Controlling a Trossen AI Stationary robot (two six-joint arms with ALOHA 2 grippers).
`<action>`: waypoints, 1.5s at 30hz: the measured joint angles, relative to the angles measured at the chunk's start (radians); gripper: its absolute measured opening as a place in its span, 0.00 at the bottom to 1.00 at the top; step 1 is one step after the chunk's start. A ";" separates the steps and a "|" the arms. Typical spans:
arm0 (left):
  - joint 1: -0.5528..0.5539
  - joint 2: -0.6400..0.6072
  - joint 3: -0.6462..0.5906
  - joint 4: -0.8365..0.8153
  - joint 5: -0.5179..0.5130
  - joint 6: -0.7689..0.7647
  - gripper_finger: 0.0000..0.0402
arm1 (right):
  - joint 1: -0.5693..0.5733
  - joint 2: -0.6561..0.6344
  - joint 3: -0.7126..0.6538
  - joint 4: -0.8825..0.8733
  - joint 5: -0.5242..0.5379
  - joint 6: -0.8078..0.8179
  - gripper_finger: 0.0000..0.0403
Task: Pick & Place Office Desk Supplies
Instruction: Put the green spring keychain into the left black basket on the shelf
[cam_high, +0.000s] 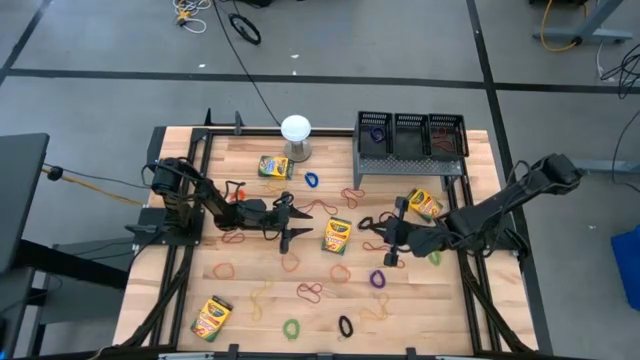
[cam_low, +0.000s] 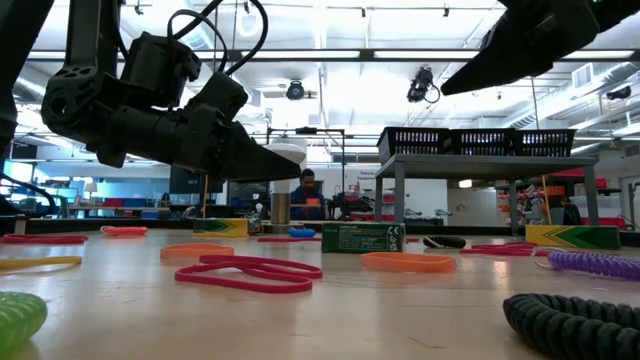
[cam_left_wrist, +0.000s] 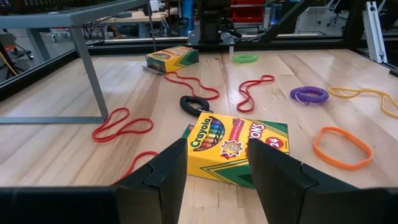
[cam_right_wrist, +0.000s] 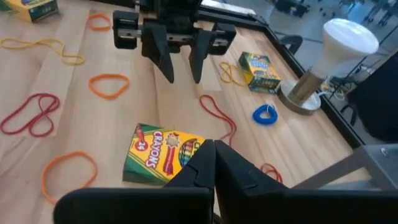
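Between both end effectors (cam_high: 287, 219): crayon box (cam_high: 337, 236).

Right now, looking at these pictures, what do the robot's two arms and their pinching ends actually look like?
Both arms are dark, nearly black, built of jointed segments. The left arm carries looping black cables near its base. The right arm is a long dark boom. Each tool ends in two flat, pointed black fingers: the left tool and the right tool.
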 joint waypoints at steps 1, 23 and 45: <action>0.000 0.000 0.000 0.000 0.000 0.000 0.44 | 0.000 0.000 -0.008 0.016 0.000 -0.011 0.01; 0.000 0.000 0.000 0.000 0.000 0.000 0.44 | -0.125 0.000 -0.093 0.213 -0.114 -0.093 0.01; 0.000 0.000 0.000 0.000 0.000 0.000 0.44 | 0.041 0.023 0.047 -0.366 -0.204 0.355 0.09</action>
